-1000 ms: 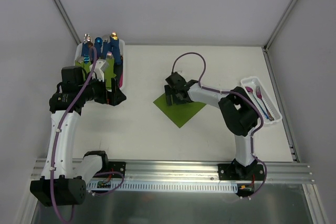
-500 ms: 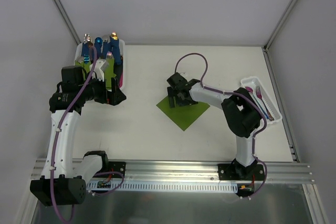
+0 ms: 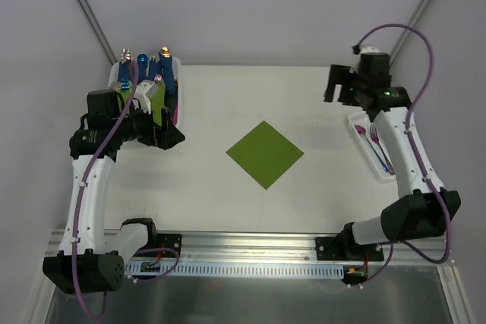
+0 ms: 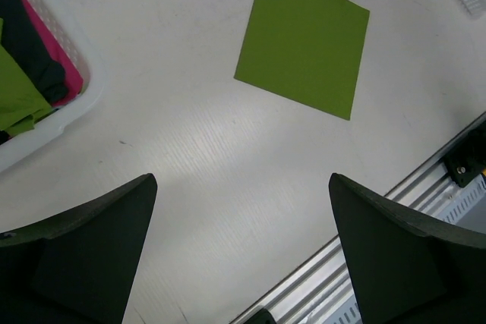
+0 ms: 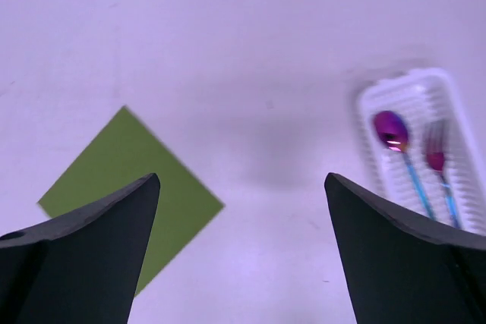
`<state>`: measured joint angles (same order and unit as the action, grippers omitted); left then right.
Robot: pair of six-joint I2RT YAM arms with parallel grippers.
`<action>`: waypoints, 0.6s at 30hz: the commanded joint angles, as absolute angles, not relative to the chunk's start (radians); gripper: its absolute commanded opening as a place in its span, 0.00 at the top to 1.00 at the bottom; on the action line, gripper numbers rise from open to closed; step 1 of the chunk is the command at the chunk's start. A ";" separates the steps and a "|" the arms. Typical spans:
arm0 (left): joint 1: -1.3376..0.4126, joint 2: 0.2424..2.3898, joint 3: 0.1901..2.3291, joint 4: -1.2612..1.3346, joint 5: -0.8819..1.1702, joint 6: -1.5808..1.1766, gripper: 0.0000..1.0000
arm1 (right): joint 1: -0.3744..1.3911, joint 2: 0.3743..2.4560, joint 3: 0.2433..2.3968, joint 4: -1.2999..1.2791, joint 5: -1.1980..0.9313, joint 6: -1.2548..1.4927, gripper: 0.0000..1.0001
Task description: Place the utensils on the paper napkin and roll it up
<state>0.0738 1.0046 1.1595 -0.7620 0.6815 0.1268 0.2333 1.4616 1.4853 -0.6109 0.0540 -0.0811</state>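
Observation:
The olive-green paper napkin (image 3: 264, 153) lies flat and bare as a diamond in the middle of the table. It also shows in the left wrist view (image 4: 304, 39) and the right wrist view (image 5: 121, 180). The utensils, a spoon (image 5: 391, 130) and a fork (image 5: 437, 153) with shiny reddish ends, lie in a narrow white tray (image 3: 363, 147) at the right. My right gripper (image 3: 339, 87) is open and empty, raised just left of the tray's far end (image 5: 241, 248). My left gripper (image 3: 163, 138) is open and empty beside the left basket (image 4: 243, 248).
A white basket (image 3: 114, 75) at the back left holds several rolled blue and green cloth bundles with shiny utensil ends sticking out; its rim shows in the left wrist view (image 4: 57, 130). A metal rail (image 3: 250, 244) runs along the near table edge. Grey walls close the back and sides.
My right gripper has left the napkin, risen and swung to the back right near the utensil tray. The napkin now lies uncovered. The left arm has barely moved.

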 commanded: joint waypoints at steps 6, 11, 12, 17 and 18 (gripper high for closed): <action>0.087 1.080 1.206 -0.736 0.828 0.164 0.01 | -0.133 1.491 1.468 -0.860 0.025 -0.250 0.01; 0.087 1.100 1.190 -0.735 0.864 0.181 0.01 | -0.216 1.618 1.443 -0.848 0.097 -0.299 0.29; 0.089 1.101 1.187 -0.735 0.879 0.183 0.01 | -0.221 1.644 1.453 -0.839 0.103 -0.304 0.37; 0.089 1.117 1.167 -0.733 0.896 0.179 0.01 | -0.230 1.802 1.517 -0.813 0.159 -0.324 0.68; 0.090 1.115 1.164 -0.732 0.893 0.184 0.01 | -0.235 1.821 1.529 -0.811 0.164 -0.328 0.69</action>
